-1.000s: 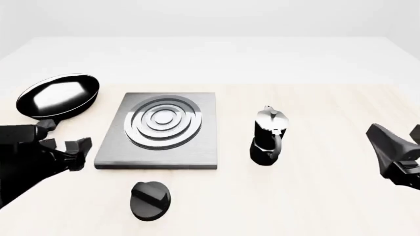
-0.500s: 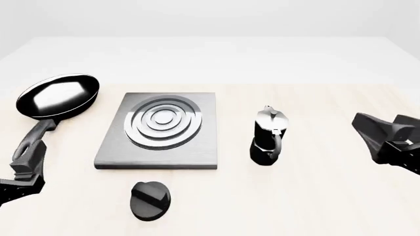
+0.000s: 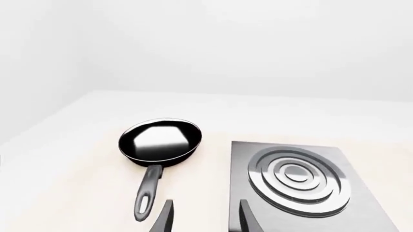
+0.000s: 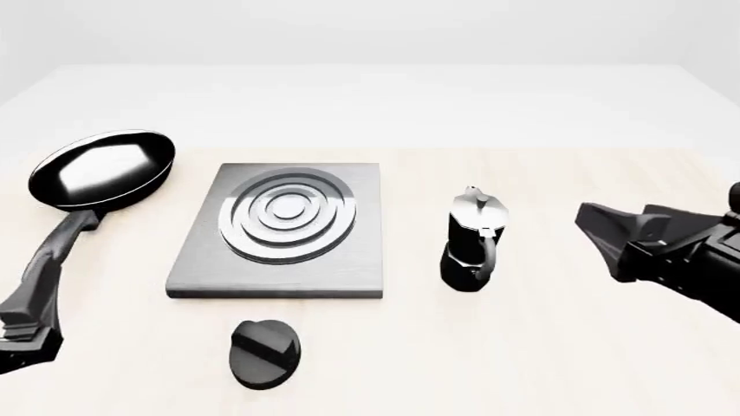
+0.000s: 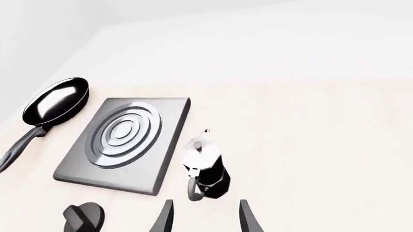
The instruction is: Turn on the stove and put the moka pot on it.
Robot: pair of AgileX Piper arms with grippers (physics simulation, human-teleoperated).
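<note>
Right gripper (image 4: 607, 230) at right edge of front view, fingers spread, empty, aimed at moka pot (image 4: 472, 240), centre-right, upright, just right of stove (image 4: 283, 227). Left gripper (image 3: 201, 217) parted, empty. Pot likely rigid, slick, top-heavy; pinch narrow waist or handle.

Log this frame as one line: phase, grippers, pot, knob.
phase: approach | right gripper: open, empty, near moka pot | left gripper: open | pot: beside stove | knob: untouched

Left claw (image 4: 29, 342) cut off at front view's edge; right claw (image 4: 619, 232) partly cropped.
</note>
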